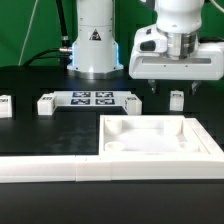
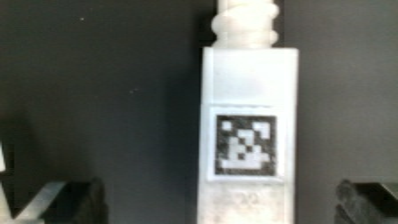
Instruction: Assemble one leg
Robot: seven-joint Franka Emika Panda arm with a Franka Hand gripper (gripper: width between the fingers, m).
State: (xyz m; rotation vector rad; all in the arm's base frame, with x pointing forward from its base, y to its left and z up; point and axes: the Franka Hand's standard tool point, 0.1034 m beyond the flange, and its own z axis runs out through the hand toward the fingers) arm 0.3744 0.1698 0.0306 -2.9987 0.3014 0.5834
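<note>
A leg [image 1: 177,99], a short white post with a black-and-white square marker on its side, sits on the black table at the exterior view's right. In the wrist view the leg [image 2: 246,120] fills the middle, with its ribbed screw end pointing away from the fingers. My gripper [image 1: 171,90] hangs just above it, open, with one finger on each side. In the wrist view the gripper [image 2: 217,203] shows both dark fingertips [image 2: 63,200] well apart from the leg, not touching it.
The large white square tray-like part [image 1: 160,150] lies in front of the leg. The marker board [image 1: 88,99] lies at the middle back, with further legs [image 1: 130,101], [image 1: 45,103] beside it and one [image 1: 5,105] at the far left. A white bar [image 1: 50,166] runs along the front.
</note>
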